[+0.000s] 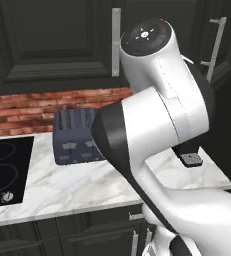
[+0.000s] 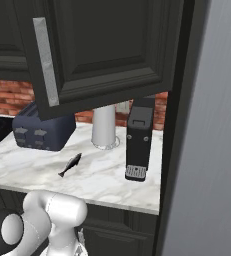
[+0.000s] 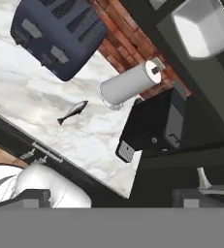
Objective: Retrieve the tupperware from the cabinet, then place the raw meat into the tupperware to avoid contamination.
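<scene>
The tupperware [image 3: 203,30] is sitting on the cabinet [image 2: 107,47] shelf, upper right of the hand view, and the raw meat [image 2: 70,164] is lying on the marble counter [image 2: 107,175] at centre left of the right base view, between the toaster [image 2: 43,131] and the coffee machine [image 2: 139,145]. Risk: the half-open cabinet door is hanging over the counter, so a reach upward could be clipping its edge or knocking the paper-towel roll [image 2: 104,126]. The arm is folding up high in the left base view with the hand rolled over, and the jaws are standing wide apart, holding nothing.

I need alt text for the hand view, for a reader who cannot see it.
A small dark fish lies on a marble counter, between a navy toaster and a black coffee machine, with a paper-towel roll behind. Above, a white tupperware sits on the open cabinet's shelf.
</scene>
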Controlling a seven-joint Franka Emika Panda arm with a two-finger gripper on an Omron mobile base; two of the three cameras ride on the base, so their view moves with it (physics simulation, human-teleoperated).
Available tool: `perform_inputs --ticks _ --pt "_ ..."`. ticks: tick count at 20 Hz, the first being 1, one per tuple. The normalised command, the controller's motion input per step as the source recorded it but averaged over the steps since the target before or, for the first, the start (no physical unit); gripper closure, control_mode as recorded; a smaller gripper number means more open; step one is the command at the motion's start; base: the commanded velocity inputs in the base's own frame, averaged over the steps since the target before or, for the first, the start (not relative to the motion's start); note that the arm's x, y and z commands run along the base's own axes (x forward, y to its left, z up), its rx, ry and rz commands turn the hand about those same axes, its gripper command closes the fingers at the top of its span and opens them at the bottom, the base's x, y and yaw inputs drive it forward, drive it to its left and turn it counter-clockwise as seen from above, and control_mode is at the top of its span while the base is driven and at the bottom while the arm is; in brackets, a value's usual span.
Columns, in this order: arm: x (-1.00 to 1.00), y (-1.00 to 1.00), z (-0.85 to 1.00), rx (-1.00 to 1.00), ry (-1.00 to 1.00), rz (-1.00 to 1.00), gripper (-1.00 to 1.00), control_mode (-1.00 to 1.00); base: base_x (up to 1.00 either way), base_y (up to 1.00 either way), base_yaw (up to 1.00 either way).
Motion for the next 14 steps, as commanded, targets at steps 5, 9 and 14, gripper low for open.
perform_inputs --ticks 5,9,14 --pt "0.71 -0.07 0.03 -0.14 0.19 0.04 -1.00 -1.00 0.00 0.00 0.00" --pt "0.61 -0.07 0.08 -0.14 0.20 0.01 -1.00 -1.00 0.00 0.00 0.00" --pt "0.24 -0.11 0.01 -0.14 0.25 -0.01 -1.00 -1.00 0.00 0.00 0.00"
